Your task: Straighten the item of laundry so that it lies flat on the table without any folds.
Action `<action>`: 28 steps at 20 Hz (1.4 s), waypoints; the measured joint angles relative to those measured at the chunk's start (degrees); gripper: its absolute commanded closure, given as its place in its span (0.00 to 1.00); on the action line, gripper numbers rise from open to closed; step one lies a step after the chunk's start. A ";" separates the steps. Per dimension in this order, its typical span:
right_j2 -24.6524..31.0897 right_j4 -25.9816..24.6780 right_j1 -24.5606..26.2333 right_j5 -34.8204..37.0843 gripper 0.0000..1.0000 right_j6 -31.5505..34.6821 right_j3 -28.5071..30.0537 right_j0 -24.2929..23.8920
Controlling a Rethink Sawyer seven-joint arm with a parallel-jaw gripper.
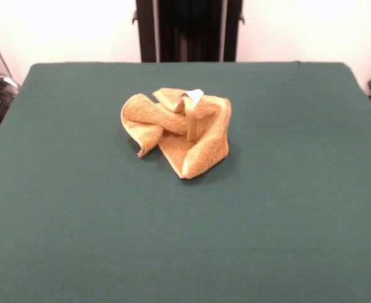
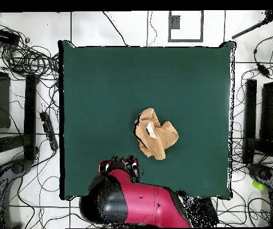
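A robotics lab is indicated: a cloth-covered table (image 2: 103, 89) is ringed by tangled cables (image 2: 25, 56) on a tiled floor (image 2: 91, 27), equipment stands (image 2: 30, 116) are set off both side edges, and a red robot arm (image 2: 144, 206) is mounted at one edge.

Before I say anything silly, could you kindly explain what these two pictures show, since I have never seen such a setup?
Gladly. Both pictures show one table covered in dark green cloth, at the same moment. The front view is taken from across the table, facing the robot's black pedestal at the top. The overhead view looks straight down, with the robot at the bottom: the red and black shape is its arm, drawn back over the table's near edge. Near the middle lies a small orange-tan towel, crumpled into a bunch with folds and a white tag on top. Nothing holds it; the arm is apart from it. Whether the grasping part is open, I cannot tell.
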 measured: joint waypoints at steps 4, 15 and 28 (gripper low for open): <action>-1.55 -1.77 3.25 -2.90 0.00 0.00 -0.85 -0.09; -3.98 -4.15 12.43 -8.65 0.00 0.00 -3.46 -1.08; -4.86 -6.21 19.54 -11.79 0.00 0.00 -5.82 -5.67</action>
